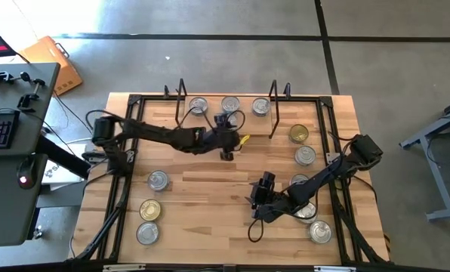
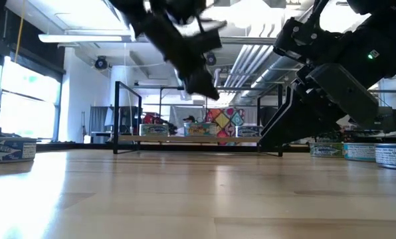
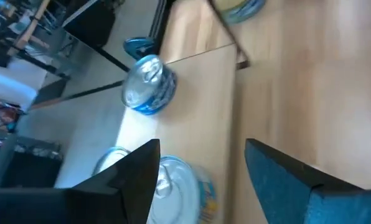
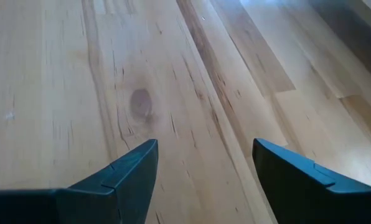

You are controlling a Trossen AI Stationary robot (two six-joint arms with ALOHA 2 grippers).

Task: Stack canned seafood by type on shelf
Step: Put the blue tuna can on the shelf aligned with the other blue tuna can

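Left hand (image 1: 226, 143) open, nothing in it, hovering at the front edge of the shelf (image 1: 210, 115); four silver-topped tins on the shelf board, left tin (image 1: 198, 106), middle tin (image 1: 230, 104), right tin (image 1: 260, 106), and one in front of the middle tin; left wrist view shows three tins on the board beyond the spread fingers (image 3: 136, 168); right hand (image 4: 204, 168) open, empty, low over bare tabletop (image 1: 210, 196); gold-topped tin (image 1: 299, 134) just right of the shelf; silver tin (image 1: 158, 180) and gold tin (image 1: 150, 209) at tabletop left; more tins under the right arm.

Bright daylight, window glare behind, motion-blurred left wrist view, soft shadows
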